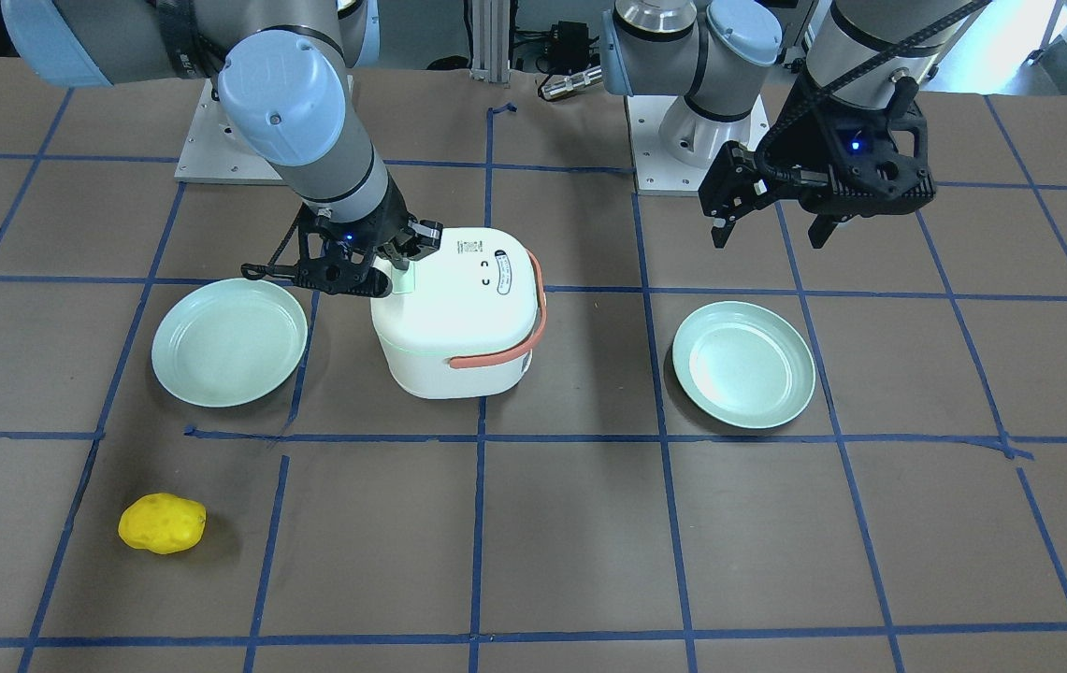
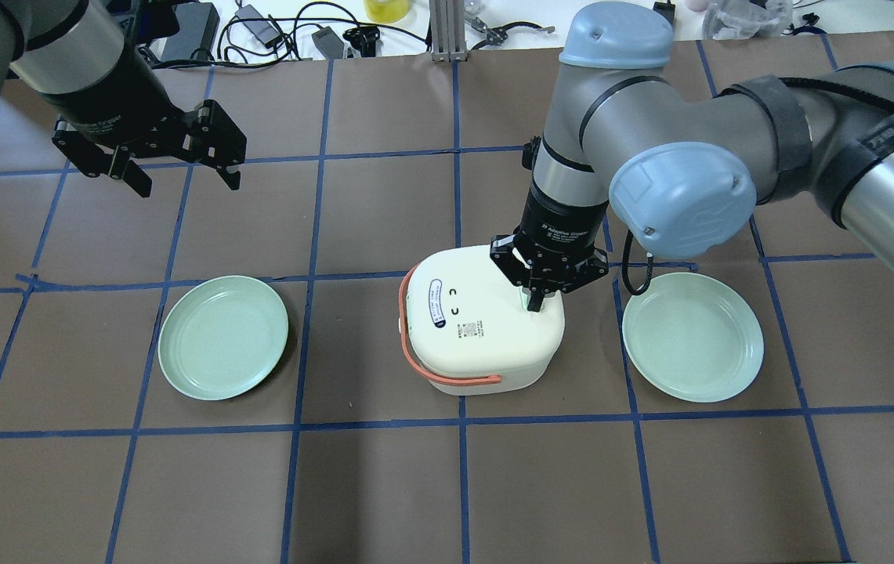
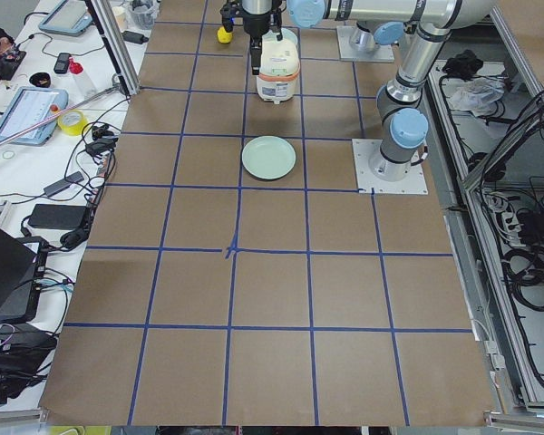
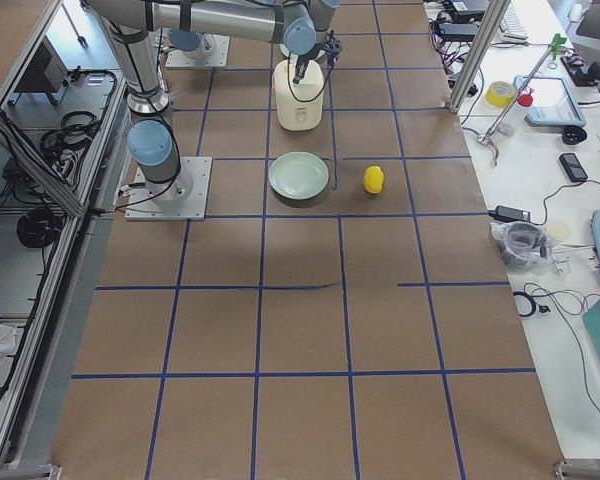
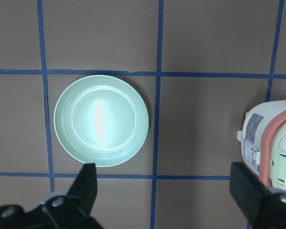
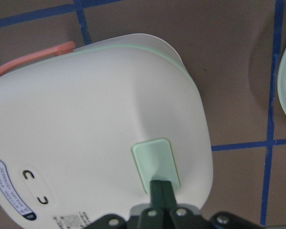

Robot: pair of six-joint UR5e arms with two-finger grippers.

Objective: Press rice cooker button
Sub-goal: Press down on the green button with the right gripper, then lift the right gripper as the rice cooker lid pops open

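Observation:
The white rice cooker (image 2: 482,325) with a salmon handle stands mid-table; it also shows in the front view (image 1: 458,313). Its pale mint-green button (image 6: 155,162) sits near the lid edge on the robot's right. My right gripper (image 6: 162,188) is shut, its fingertips (image 2: 534,301) pointing down and resting on the button's near end. In the front view the right gripper (image 1: 399,266) sits at the lid's edge over the button (image 1: 404,279). My left gripper (image 2: 180,176) is open and empty, raised well away over the table; the left wrist view shows the cooker's side (image 5: 269,143).
Two mint-green plates lie either side of the cooker, one on the robot's left (image 2: 223,337) and one on its right (image 2: 693,337). A yellow lumpy object (image 1: 162,523) lies near the front edge on the right arm's side. Cables and tools lie beyond the table's far edge.

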